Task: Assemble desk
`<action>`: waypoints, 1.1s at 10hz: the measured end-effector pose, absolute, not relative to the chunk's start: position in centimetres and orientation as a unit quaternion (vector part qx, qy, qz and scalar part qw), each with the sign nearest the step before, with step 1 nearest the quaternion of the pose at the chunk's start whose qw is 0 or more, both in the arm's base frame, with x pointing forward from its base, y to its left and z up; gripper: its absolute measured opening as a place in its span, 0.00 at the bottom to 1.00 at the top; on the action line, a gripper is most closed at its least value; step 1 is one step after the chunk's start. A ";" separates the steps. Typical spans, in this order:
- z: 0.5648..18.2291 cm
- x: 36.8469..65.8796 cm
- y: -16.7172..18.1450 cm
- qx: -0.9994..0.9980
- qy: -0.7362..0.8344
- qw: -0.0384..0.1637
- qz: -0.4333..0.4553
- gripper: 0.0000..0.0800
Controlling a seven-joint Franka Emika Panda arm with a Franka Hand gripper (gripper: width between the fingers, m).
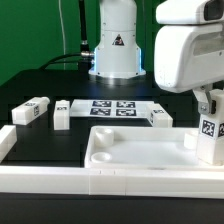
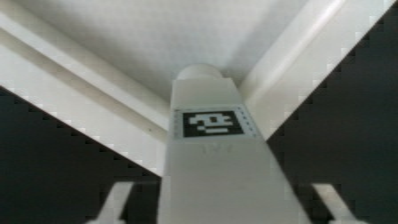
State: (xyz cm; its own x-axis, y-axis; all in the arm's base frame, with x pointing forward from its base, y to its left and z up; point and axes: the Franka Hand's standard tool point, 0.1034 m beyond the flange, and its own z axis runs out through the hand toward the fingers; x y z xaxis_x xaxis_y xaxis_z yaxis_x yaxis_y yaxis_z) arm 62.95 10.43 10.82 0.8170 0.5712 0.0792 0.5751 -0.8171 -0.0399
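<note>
The claw (image 1: 207, 114) is closing around a white leg (image 1: 209, 140), upright at the tray's (image 1: 130, 152) corner on the exterior view's right. On the black tabletop (image 1: 50, 140) behind lie a second leg (image 1: 32, 110), a third leg (image 1: 62, 116) and a fourth leg (image 1: 160, 118), flanking the marker board (image 1: 113, 107). In the wrist view, the claw (image 2: 222, 205) has the tagged leg (image 2: 221, 150) between its fingers (image 2: 121, 202), above the tray (image 2: 160, 40); contact cannot be told.

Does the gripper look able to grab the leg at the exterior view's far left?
Probably not yet: the gripper is closing around the tagged leg at the tray's corner. The far-left leg itself lies in the open.
</note>
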 end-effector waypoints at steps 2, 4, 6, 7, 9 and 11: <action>10.8 63.0 10.4 -0.955 -0.292 0.031 -0.031 0.36; 10.8 62.9 10.3 -0.967 -0.252 0.035 -0.030 0.36; 10.8 62.9 10.2 -0.988 -0.144 0.044 -0.026 0.36; 10.7 62.9 10.2 -0.995 -0.082 0.046 -0.024 0.36; 10.7 63.0 10.1 -0.999 0.010 0.050 -0.020 0.36; 10.7 63.0 10.1 -0.990 0.127 0.050 -0.016 0.36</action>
State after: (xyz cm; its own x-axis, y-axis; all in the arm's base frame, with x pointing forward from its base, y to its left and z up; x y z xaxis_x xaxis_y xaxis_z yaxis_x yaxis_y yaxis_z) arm 63.01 10.06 10.74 0.9671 -0.2536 0.0185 -0.2505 -0.9626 -0.1030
